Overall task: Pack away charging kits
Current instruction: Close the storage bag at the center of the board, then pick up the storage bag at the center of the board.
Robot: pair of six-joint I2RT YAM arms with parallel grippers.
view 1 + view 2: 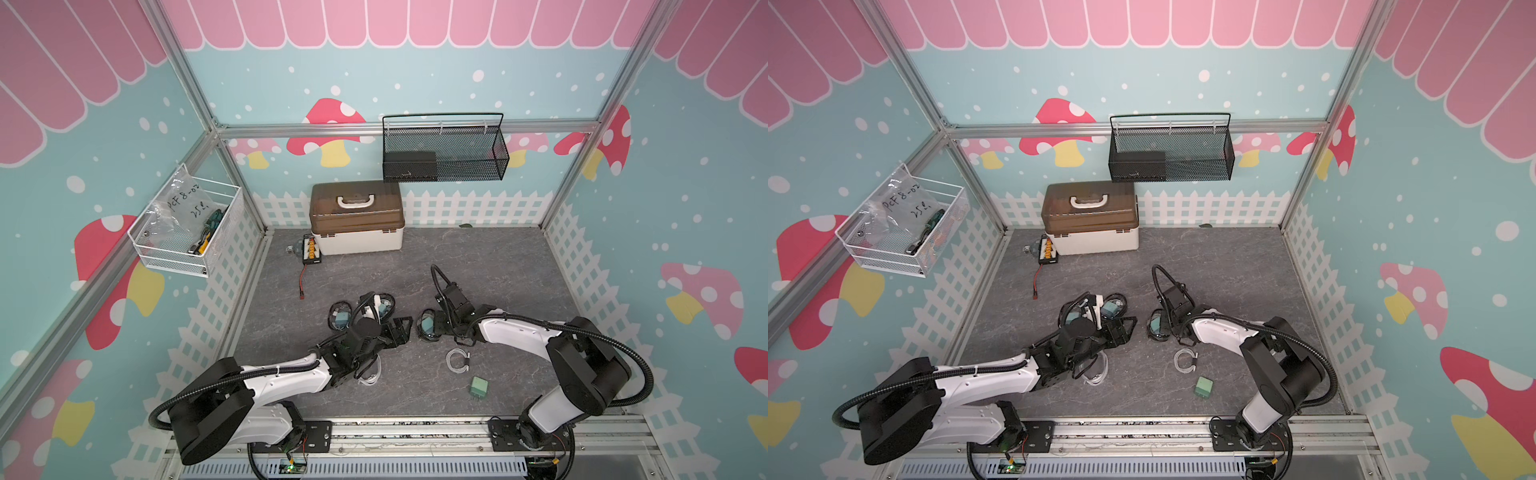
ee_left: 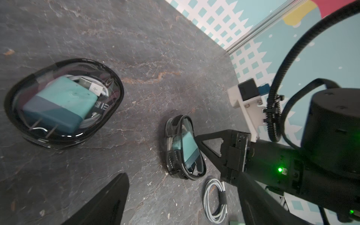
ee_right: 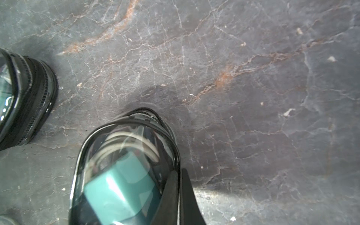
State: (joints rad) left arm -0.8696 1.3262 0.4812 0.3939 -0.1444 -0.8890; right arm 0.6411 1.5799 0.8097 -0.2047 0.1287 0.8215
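Note:
My right gripper (image 3: 180,185) is shut on the rim of a black-rimmed clear pouch (image 3: 124,165) that holds a teal plug (image 3: 120,187) and a white cable; this pouch (image 1: 427,326) stands tilted on its edge mid-table. My left gripper (image 1: 405,330) stands open just left of it with nothing between its fingers (image 2: 109,200). Two more filled black-rimmed pouches (image 1: 340,316) (image 2: 64,103) lie behind the left arm. A loose coiled cable (image 1: 457,360) and a loose teal plug (image 1: 478,386) lie nearer the front. A coiled white cable (image 1: 371,374) is partly hidden under the left arm.
A brown-lidded white box (image 1: 356,218) stands at the back, with a black board with yellow connectors (image 1: 311,249) and a red wire beside it. A black mesh basket (image 1: 444,149) hangs on the back wall, a white wire basket (image 1: 187,224) on the left wall.

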